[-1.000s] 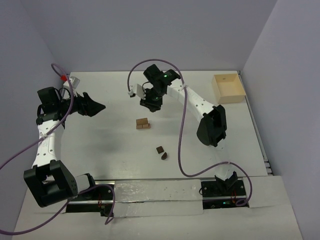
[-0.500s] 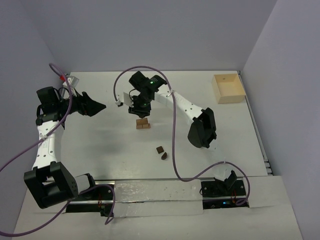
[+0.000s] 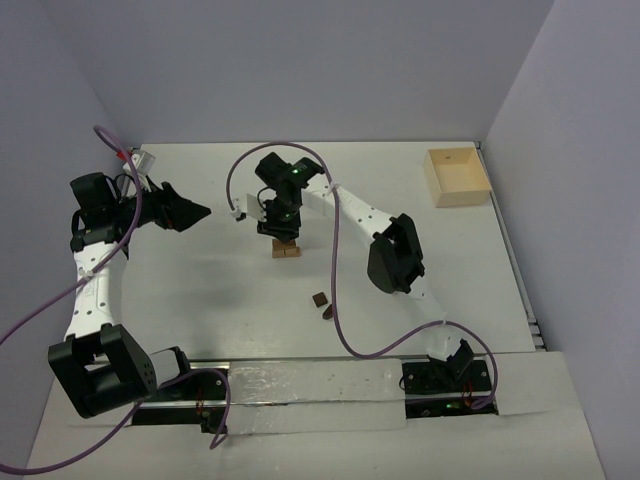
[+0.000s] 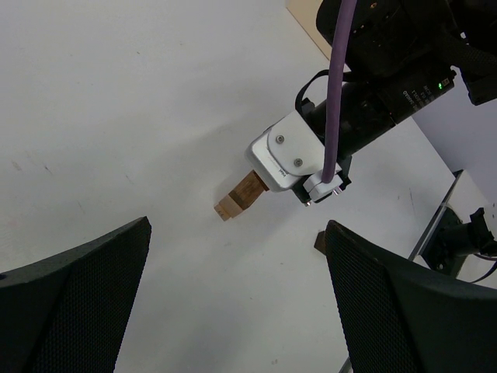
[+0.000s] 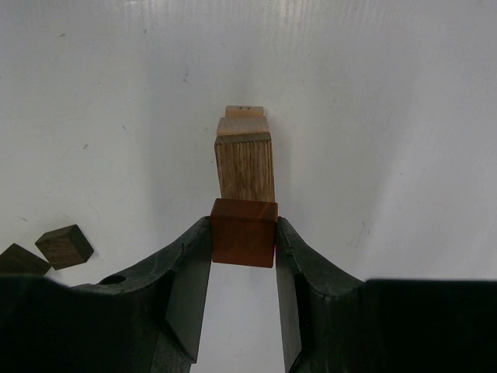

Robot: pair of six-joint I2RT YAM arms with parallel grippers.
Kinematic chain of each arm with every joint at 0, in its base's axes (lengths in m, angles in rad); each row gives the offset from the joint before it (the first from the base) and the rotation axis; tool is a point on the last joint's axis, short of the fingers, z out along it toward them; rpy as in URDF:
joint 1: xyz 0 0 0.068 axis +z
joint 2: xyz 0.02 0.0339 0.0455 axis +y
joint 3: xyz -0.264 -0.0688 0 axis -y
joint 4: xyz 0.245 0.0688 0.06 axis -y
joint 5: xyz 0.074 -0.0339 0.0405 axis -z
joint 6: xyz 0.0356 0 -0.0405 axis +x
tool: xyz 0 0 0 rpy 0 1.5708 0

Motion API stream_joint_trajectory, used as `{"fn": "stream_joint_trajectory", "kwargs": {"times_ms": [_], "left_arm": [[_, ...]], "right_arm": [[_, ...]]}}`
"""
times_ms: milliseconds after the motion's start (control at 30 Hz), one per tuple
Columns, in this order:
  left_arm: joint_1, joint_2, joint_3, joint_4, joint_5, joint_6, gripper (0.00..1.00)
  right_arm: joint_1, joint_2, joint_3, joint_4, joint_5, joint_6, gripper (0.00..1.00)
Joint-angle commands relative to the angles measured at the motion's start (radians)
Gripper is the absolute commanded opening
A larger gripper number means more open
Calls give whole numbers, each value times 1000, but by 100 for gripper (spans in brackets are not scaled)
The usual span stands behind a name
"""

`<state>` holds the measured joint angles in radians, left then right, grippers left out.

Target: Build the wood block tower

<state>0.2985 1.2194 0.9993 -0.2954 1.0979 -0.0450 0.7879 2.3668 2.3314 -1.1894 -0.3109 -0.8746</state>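
Observation:
The wood block tower point(image 3: 288, 250) is a small tan stack lying mid-table. In the right wrist view it shows as a grainy oak block point(image 5: 245, 167) with lighter tan pieces point(image 5: 242, 118) beyond it. My right gripper point(image 3: 282, 226) is shut on a reddish-brown block point(image 5: 244, 232), held right at the near end of the oak block. Two loose dark brown pieces point(image 3: 323, 305) lie nearer the bases and also show in the right wrist view point(image 5: 64, 245). My left gripper point(image 3: 202, 212) is open and empty, well left of the tower point(image 4: 238, 197).
A pale square wooden box point(image 3: 457, 177) with raised walls stands at the far right. The right arm's purple cable point(image 3: 335, 260) loops over the table near the loose pieces. Walls close in the back and both sides.
My right gripper has moved left and toward the near side, carrying the reddish-brown block, and now sits right over the tower. The left arm has not moved.

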Motion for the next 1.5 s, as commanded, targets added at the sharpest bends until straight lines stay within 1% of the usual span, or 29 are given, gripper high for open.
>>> {"fn": "stream_joint_trajectory", "kwargs": {"times_ms": [0, 1067, 1467], "left_arm": [[10, -23, 16, 37, 34, -2, 99], [13, -17, 7, 42, 37, 1, 99], [11, -15, 5, 42, 39, 5, 99]], "right_arm": [[7, 6, 29, 21, -5, 10, 4], [19, 37, 19, 14, 0, -14, 14], [32, 48, 19, 3, 42, -43, 15]]}}
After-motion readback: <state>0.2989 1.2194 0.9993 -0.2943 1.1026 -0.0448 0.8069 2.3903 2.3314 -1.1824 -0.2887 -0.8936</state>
